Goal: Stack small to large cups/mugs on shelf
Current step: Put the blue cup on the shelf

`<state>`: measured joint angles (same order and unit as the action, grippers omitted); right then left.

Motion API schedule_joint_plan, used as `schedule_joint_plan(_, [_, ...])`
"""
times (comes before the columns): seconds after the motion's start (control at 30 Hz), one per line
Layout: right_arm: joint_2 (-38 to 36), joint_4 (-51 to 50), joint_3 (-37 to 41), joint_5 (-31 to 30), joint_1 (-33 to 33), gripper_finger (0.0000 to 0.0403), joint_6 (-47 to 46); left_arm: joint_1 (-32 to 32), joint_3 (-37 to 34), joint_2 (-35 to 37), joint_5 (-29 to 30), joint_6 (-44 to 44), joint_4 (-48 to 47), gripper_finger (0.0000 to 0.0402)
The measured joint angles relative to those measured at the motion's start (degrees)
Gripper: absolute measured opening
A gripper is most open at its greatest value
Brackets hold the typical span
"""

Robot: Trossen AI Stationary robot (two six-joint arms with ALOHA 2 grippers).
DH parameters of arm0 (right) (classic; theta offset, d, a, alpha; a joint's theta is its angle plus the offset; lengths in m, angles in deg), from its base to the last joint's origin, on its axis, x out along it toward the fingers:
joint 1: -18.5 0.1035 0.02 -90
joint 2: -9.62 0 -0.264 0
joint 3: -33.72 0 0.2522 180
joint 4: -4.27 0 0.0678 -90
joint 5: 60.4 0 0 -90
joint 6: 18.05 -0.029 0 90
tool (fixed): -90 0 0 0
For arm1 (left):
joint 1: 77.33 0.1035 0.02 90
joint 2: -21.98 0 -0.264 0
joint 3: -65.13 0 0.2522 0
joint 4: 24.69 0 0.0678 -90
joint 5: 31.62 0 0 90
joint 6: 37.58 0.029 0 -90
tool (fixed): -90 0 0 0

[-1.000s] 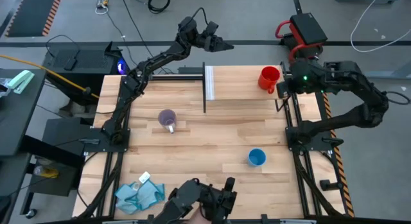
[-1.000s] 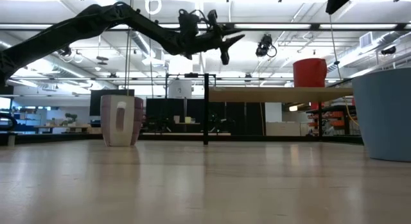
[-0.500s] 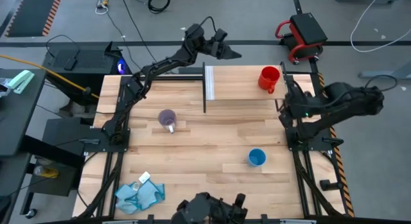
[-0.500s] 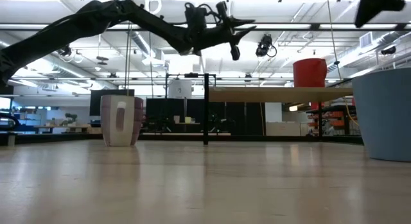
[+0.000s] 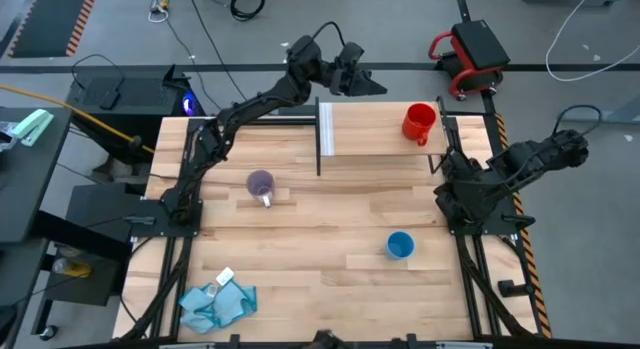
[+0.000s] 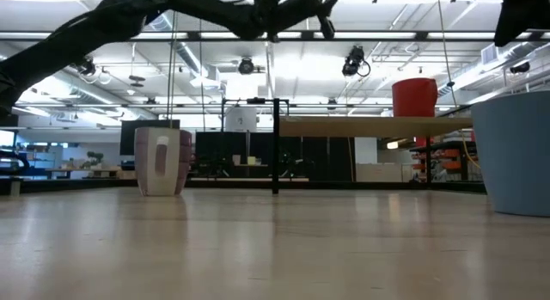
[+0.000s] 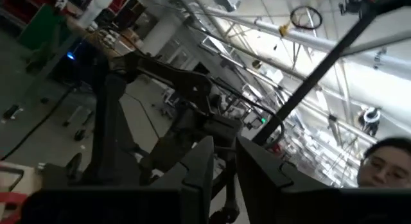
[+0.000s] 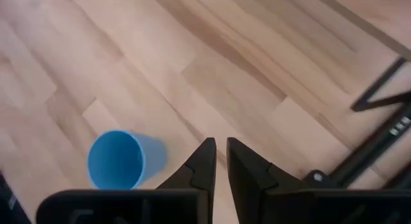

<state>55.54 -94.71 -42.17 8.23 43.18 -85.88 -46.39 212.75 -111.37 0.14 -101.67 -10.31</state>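
The red mug point(image 5: 419, 121) stands on the light-wood shelf point(image 5: 375, 141), at the end away from its white panel point(image 5: 325, 129); it also shows in the low view point(image 6: 414, 97). The purple-grey mug point(image 5: 261, 185) and the light-blue cup point(image 5: 400, 246) stand on the tabletop. My left gripper point(image 5: 375, 87) is slightly open and empty, high above the shelf's far edge. My right gripper point(image 8: 220, 161) is slightly open and empty, above the table's right edge point(image 5: 452, 194), with the blue cup point(image 8: 119, 160) below and to one side of it.
A crumpled blue cloth point(image 5: 215, 301) lies at the table's near left corner. Dark metal posts point(image 5: 318, 139) hold up the shelf. Bare wood lies between the purple-grey mug and the blue cup. A person point(image 7: 385, 166) shows beyond the table in the left wrist view.
My left gripper has gone up and toward the table's right, along the shelf's far edge. My right arm has drawn back from beside the red mug toward the near side, folding in over the table's right edge. The cups have stayed where they were.
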Motion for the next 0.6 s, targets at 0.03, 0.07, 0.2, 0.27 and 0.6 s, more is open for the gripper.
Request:
schedule_joint_plan(0.03, [0.08,0.30,0.00,-0.02,0.34,0.0045,0.57,-0.64,-0.08,0.68,-0.04,1.76,-2.11,0.0071])
schedule_joint_plan(0.07, [0.08,0.45,0.00,0.00,0.56,0.0045,1.02,-1.14,-0.15,1.39,-0.28,3.38,-4.57,0.0068])
schedule_joint_plan(0.2, [0.10,0.55,0.00,0.00,0.68,0.0045,1.93,-3.91,-0.15,3.72,-0.13,11.92,-18.48,0.0054])
schedule_joint_plan(0.27, [0.08,0.53,-0.02,0.00,0.68,0.0045,2.00,-5.30,-0.17,5.12,1.22,17.68,-28.45,0.0047])
schedule_joint_plan(0.6, [0.10,0.54,-0.02,4.24,0.63,0.0045,4.89,-13.17,-0.19,13.62,35.05,47.00,-82.97,0.0028])
